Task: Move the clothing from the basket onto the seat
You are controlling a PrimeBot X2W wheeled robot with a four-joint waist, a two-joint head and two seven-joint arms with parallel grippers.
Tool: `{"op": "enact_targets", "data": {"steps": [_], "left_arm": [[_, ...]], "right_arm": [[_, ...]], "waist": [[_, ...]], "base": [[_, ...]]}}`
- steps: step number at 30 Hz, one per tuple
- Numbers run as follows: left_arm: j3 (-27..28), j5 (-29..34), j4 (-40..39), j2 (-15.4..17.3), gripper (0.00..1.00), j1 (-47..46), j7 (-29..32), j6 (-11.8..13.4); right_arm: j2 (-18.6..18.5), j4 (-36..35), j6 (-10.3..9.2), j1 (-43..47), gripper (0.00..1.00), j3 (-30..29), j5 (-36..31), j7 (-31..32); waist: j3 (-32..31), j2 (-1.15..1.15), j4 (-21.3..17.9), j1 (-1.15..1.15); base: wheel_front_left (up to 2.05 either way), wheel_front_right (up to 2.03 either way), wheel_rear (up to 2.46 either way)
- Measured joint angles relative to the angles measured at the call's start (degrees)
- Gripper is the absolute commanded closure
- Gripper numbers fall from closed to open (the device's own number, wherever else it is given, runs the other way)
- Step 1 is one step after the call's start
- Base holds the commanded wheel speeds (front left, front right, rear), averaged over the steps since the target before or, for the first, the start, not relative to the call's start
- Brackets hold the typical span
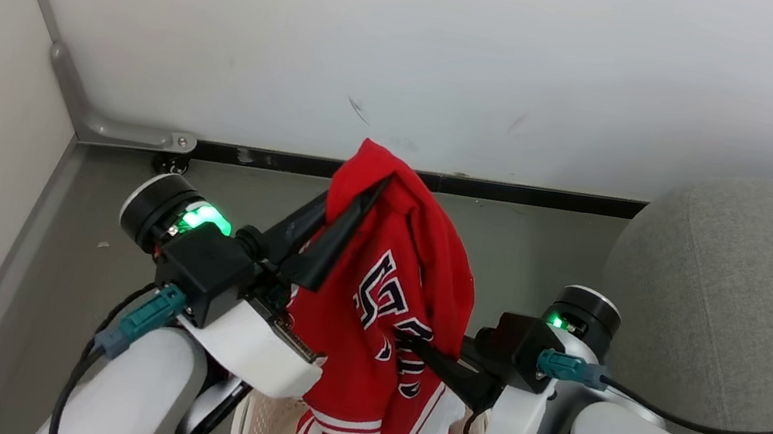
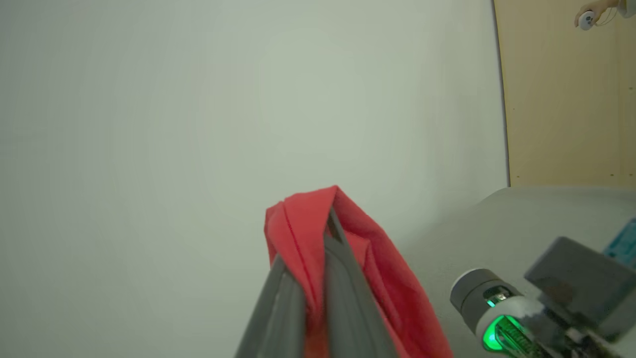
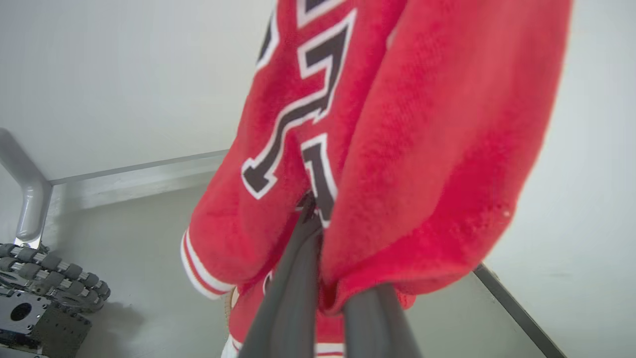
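Observation:
A red piece of clothing (image 1: 417,269) with black-and-white lettering and white stripes hangs in the air above the cream basket (image 1: 259,424). My left gripper (image 1: 357,192) is shut on its top fold, and in the left wrist view the red cloth (image 2: 387,278) is pinched between the left gripper's (image 2: 308,238) dark fingers. My right gripper (image 1: 405,340) is shut on the clothing's middle from the right; the cloth (image 3: 407,149) bunches over the right gripper (image 3: 318,219). The grey seat (image 1: 748,309) stands to the right.
A white wall with a dark baseboard (image 1: 539,195) runs close behind the clothing, and a side wall with a metal corner strip (image 1: 73,94) stands at the left. Robot base wheels (image 3: 49,278) sit on the grey floor. A person's hand (image 2: 591,12) shows far off.

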Motion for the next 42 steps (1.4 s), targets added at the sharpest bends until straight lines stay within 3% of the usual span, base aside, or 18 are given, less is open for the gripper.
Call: {"op": "enact_targets", "data": {"steps": [14, 16, 18, 20, 21, 22, 23, 42], "left_arm": [[5.0, -3.4, 9.7, 1.7, 0.97, 1.8, 1.3, 1.4], [5.4, -3.4, 10.8, 1.7, 0.83, 2.0, 1.3, 1.6], [5.6, -3.6, 11.9, 1.8, 0.61, 2.5, 1.3, 1.6], [5.6, -3.8, 13.0, 1.8, 0.54, 2.9, 1.3, 1.7], [5.6, -3.8, 13.5, 1.8, 0.45, 3.0, 1.3, 1.7], [5.6, -3.8, 13.9, 1.7, 0.11, 3.0, 1.3, 2.0], [5.6, -3.8, 14.3, 1.7, 0.0, 3.0, 1.3, 2.1], [9.9, -5.4, 15.3, 0.0, 0.0, 5.2, 0.4, 5.7]], "right_arm": [[-2.5, -0.2, 0.0, 1.7, 1.0, -4.8, 4.6, -5.0], [-2.9, -0.4, 0.0, 2.3, 1.0, -6.3, 5.3, -5.9], [-3.4, -0.5, 0.0, 2.4, 1.0, -7.6, 5.8, -6.4], [-3.8, -0.5, 0.0, 2.4, 1.0, -9.2, 5.9, -6.6], [-4.0, -0.4, 0.0, 2.4, 1.0, -9.7, 5.9, -6.9], [-4.1, -0.4, 0.01, 2.4, 1.0, -10.4, 5.9, -6.9], [-4.4, -0.2, 0.01, 2.4, 1.0, -11.1, 5.9, -7.1], [-9.2, 0.9, 0.0, 7.7, 1.0, -26.7, 6.1, -8.9]], "waist": [[0.0, 0.0, -2.5, 0.0], [-0.1, 0.0, -3.0, 0.0], [-0.2, 0.0, -3.5, 0.0], [-0.3, 0.0, -3.9, 0.0], [-0.3, 0.0, -4.2, 0.0], [-0.4, 0.0, -4.4, 0.0], [-0.4, 0.0, -4.6, 0.0], [-1.8, 0.0, -7.8, 0.0]], "base": [[0.0, 0.0, 0.0], [0.0, 0.0, 0.0], [0.0, 0.0, 0.0], [0.0, 0.0, 0.0], [0.0, 0.0, 0.0], [0.0, 0.0, 0.0], [0.0, 0.0, 0.0], [0.0, 0.0, 0.0]]}}
